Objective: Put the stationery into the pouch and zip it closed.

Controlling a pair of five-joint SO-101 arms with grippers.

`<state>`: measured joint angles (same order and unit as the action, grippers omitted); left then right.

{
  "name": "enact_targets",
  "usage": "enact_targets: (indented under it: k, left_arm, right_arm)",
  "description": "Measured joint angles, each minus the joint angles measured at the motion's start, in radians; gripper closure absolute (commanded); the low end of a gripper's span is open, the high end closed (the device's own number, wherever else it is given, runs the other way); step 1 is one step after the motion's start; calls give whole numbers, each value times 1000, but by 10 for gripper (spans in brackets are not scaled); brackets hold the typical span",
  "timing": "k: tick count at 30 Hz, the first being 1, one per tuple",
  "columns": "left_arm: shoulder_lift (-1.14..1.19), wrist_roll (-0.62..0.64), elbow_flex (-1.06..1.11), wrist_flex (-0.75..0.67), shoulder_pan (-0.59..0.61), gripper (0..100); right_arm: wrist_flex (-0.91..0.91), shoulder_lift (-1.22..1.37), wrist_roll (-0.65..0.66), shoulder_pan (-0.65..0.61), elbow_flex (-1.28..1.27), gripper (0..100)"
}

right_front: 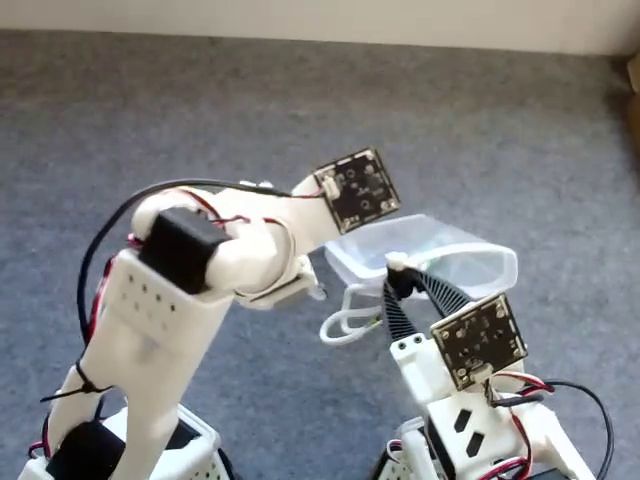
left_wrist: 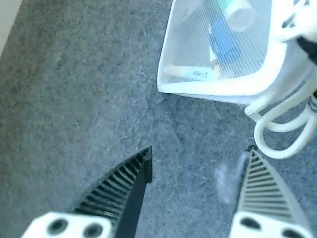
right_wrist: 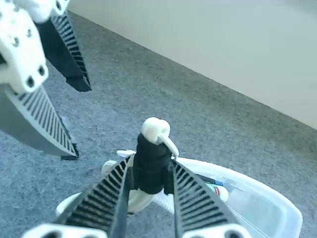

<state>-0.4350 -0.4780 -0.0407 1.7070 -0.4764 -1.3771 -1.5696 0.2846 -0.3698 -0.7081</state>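
Nearest, the two arms rise side by side from the grey, carpet-like surface [right_front: 200, 100]. The right arm sits low with a short reach. The right end effector [right_wrist: 151, 171] is clamped on a black piece [right_wrist: 148, 158] topped by a white knob [right_wrist: 156, 130], with a ribbed finger pressed to each side of it. The black piece stands upright at the near edge of the pouch [left_wrist: 208, 89]; can't tell if it is the zip pull.

The left arm is taller and bends over from the left. The left end effector [left_wrist: 200, 151] hangs over the surface just beside the pouch with its fingers well apart and nothing between them. One finger is black, the other pale grey.

A white cord loop [left_wrist: 282, 134] lies on the surface near the pouch corner, between the left end effector and the right one.

Just past both end effectors is the pouch, white translucent mesh, lying on the surface. The stationery is inside, seen through the mesh wall. There is a blue item [left_wrist: 223, 42], a pale pen-like stick [left_wrist: 188, 73] along the wall nearest the left end effector, and a whitish tube [left_wrist: 237, 12] with a teal end. Can't tell whether the zip is closed.

Farther on, the grey surface runs to a pale wall [right_wrist: 223, 39].
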Motion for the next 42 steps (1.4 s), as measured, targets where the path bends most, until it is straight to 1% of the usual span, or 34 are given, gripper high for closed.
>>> enact_targets:
  k: [6, 15, 20, 25, 33, 42]
  left_arm:
    - [0, 0, 124, -101, 0, 720]
    - [0, 0, 305, -293, 0, 719]
    - [0, 75, 330, -368, 3, 719]
    - [0, 110, 330, -374, -31, 719]
    - [-2, 118, 331, -374, -98, 719]
    - [-143, 120, 331, -374, -172, 719]
  right_arm:
    - [-8, 117, -2, 0, 8, 994]
    - [-9, 141, -2, 0, 32, 994]
    - [-9, 141, -2, 0, 34, 994]
    - [-11, 141, -2, 5, 34, 994]
    - [-11, 141, -2, 12, 34, 994]
    - [-11, 141, -2, 12, 34, 994]
